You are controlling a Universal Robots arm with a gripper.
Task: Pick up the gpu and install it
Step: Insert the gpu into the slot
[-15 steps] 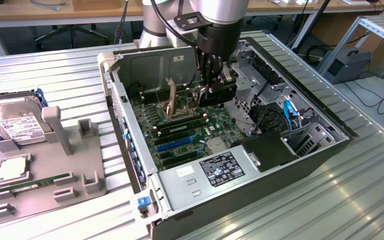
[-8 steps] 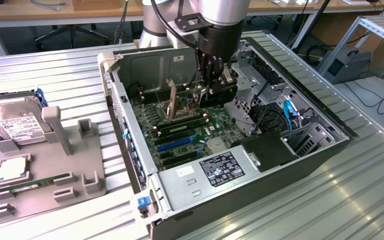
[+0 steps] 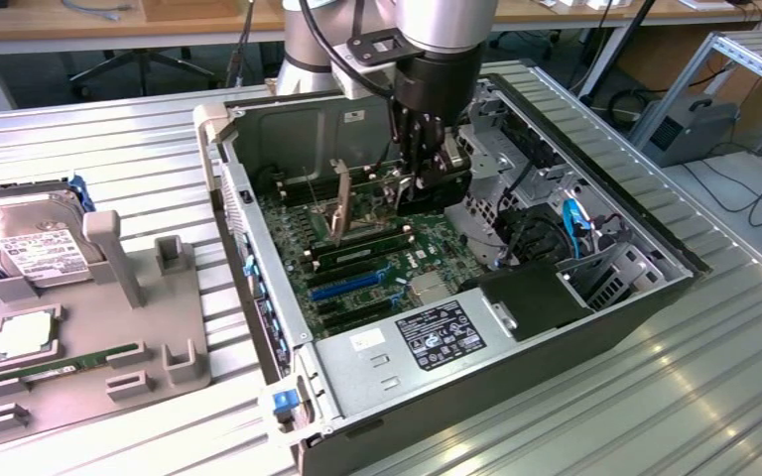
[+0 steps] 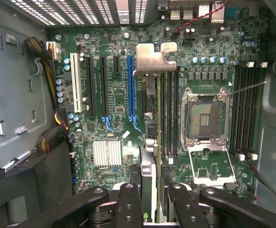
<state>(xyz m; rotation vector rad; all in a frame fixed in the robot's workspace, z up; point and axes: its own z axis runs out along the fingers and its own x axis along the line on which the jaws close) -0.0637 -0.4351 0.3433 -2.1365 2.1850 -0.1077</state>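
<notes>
Exterior view, pc case (image 3: 289, 129): lies open on its side, and the gripper (image 3: 421, 171) is down inside it, over the board.
motherboard (image 4: 88, 128): directly beneath the gripper (image 4: 154, 205). The empty cpu socket (image 4: 204, 118) is off to one side of the fingers.
hard drive (image 3: 37, 243): on the parts tray, well apart from the gripper (not the task's thing).
gpu (image 4: 150, 161): seen edge-on, running straight out from between the fingers (image 4: 128, 204). It hangs over the board, just beside the blue slot (image 4: 131, 85).
bracket (image 4: 154, 58): silver end plate at the card's far end, farthest from the fingers.
memory stick (image 3: 70, 362): on the tray, well apart from the gripper.
grip state: fingers are closed onto the card, one on each flat face.
seating: cannot tell whether the lower edge is touching a slot yet.
handling: judged light, stiff and thin. It is fragile along the contact edge and the small parts on its faces.
hold point: bare board near the upper edge, as here. A pinch this far from the bracket could let the long card pivot (a smooth board is a bit slippery).
risk: a tilted card would jam against the slot walls.
</notes>
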